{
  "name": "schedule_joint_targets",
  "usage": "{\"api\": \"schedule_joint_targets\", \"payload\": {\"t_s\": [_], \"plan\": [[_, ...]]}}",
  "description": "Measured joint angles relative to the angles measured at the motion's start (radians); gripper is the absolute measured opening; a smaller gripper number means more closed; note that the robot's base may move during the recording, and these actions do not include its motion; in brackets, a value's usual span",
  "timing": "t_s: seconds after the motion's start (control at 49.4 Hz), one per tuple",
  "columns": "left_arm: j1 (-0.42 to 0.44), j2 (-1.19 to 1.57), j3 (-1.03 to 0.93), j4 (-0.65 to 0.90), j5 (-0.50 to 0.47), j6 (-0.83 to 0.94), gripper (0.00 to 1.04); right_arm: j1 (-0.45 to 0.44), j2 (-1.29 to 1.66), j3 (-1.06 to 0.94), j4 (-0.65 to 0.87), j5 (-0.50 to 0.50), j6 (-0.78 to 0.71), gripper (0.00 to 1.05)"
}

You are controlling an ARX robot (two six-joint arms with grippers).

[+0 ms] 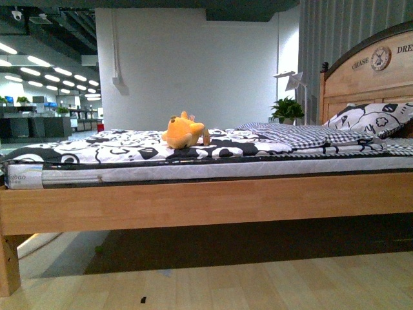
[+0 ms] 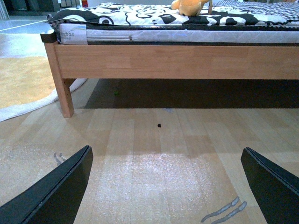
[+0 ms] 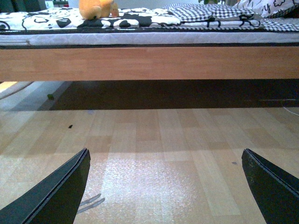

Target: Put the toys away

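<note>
The plush toy (image 1: 184, 132) lay on its side on the black-and-white patterned bed cover (image 1: 122, 147), near the long edge of the bed that faced me. It sat well ahead of both claws and higher than either, roughly between their two lines of reach as far as I could judge. Nothing touched it. A folded checked blanket (image 1: 303, 134) lay further along the cover, and the patterned pillow (image 1: 374, 117) sat against the headboard (image 1: 361, 74), both well clear of the toy.

Both claws hung low over the wooden floor (image 2: 154, 140), in front of the bed's side rail (image 1: 206, 201). The left claw (image 2: 166, 149) had its fingers spread wide with nothing between them, and the right claw (image 3: 166, 150) was the same.

I took the step in hand to be the approach. To do it well, I reckoned one arm had to rise above the rail and the mattress (image 1: 193, 172) before going forward, or it would strike the wood. The toy looked soft and rounded, so I would have kept the fingers wide, come down over the body and not a limb, and closed gently enough to avoid dragging the cover up with it.

As for containers, no box, basket or bin showed in any view, so I could not tell where the toy was meant to go. The space under the bed was in deep shadow and I could make out only a small green object there.
</note>
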Motion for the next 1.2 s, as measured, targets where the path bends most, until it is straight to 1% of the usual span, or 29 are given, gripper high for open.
{"api": "schedule_joint_targets", "payload": {"t_s": [1.195], "plan": [[0.0, 0.0, 0.0, 0.0, 0.0, 0.0, 0.98, 0.0, 0.0, 0.0, 0.0, 0.0, 0.0, 0.98]]}}
